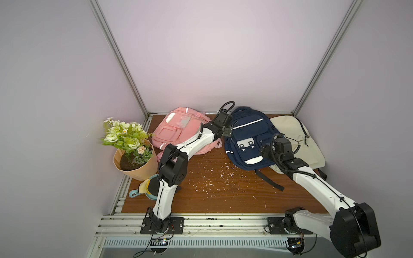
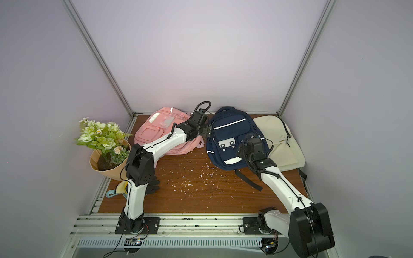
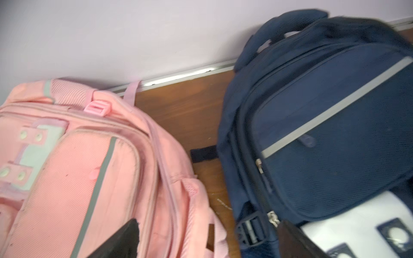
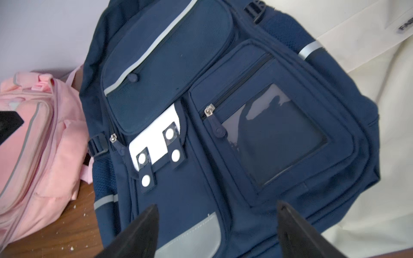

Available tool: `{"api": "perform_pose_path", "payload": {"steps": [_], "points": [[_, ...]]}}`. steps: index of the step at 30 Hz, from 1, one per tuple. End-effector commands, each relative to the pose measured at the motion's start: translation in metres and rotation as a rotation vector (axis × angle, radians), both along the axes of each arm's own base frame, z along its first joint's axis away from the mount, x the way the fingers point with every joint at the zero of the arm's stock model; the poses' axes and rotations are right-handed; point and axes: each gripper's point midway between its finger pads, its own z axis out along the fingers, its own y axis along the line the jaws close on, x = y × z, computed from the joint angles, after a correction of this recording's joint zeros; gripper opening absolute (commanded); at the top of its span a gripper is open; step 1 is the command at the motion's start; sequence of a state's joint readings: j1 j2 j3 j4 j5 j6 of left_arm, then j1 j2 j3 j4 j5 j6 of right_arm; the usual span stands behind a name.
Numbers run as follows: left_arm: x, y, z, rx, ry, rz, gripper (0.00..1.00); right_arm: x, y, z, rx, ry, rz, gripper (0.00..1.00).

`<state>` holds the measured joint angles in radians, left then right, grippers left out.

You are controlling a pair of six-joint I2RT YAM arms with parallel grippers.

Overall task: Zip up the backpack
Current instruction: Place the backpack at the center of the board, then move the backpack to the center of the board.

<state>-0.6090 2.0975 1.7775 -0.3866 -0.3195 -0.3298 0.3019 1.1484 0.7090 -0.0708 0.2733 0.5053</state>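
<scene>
Showing in right wrist view, not left: window pocket (image 4: 274, 136).

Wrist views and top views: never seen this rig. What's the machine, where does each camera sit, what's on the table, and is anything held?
The machine is a pair of robot arms, the left arm and the right arm, bolted along the front of a wooden table. Both top views come from one camera head looking down on the whole scene. Each wrist view comes from a camera on an arm, looking out past its claw. On the table lie a pink backpack, a navy backpack, a cream bag and potted flowers. The left claw is open at the gap between the pink and navy backpacks. The right claw is open over the navy backpack's front. Neither holds anything.
</scene>
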Motion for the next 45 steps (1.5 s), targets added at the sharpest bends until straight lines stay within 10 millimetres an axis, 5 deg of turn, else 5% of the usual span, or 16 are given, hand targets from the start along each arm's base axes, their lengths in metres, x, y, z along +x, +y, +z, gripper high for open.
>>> {"api": "perform_pose_path", "payload": {"steps": [1,7,11,16,20,25,29,32,37,41,45], "points": [[0.005,0.027,-0.032,0.063,0.047,0.073,0.97,-0.001,0.008,0.013,0.002,-0.049,0.038,0.85],[0.012,0.037,-0.082,0.109,0.136,0.087,0.96,-0.007,0.016,0.018,0.001,-0.062,0.066,0.85],[0.019,0.037,-0.108,0.073,0.190,0.050,0.66,-0.010,0.020,0.017,0.009,-0.061,0.083,0.85],[0.017,0.027,-0.088,0.039,0.134,-0.008,0.29,-0.014,0.024,0.018,-0.001,-0.055,0.098,0.84],[0.016,0.039,-0.042,0.038,0.004,0.017,0.00,-0.016,0.031,0.020,0.016,-0.060,0.110,0.84],[-0.011,0.040,0.035,-0.042,-0.204,-0.024,0.00,-0.019,0.038,0.028,0.006,-0.074,0.107,0.83],[-0.054,0.012,0.091,-0.052,-0.343,-0.140,0.00,-0.020,0.037,0.035,-0.005,-0.089,0.101,0.83],[-0.090,-0.009,0.116,-0.088,-0.410,-0.239,0.00,-0.021,0.037,0.038,0.001,-0.104,0.102,0.84],[-0.151,-0.050,0.118,-0.122,-0.426,-0.442,0.00,-0.027,0.034,0.040,0.020,-0.120,0.090,0.84],[-0.198,-0.083,0.089,-0.162,-0.366,-0.570,0.03,-0.034,0.028,0.042,0.020,-0.138,0.076,0.83],[-0.238,-0.114,0.059,-0.242,-0.289,-0.659,0.19,-0.036,0.034,0.041,0.023,-0.141,0.114,0.83]]}}
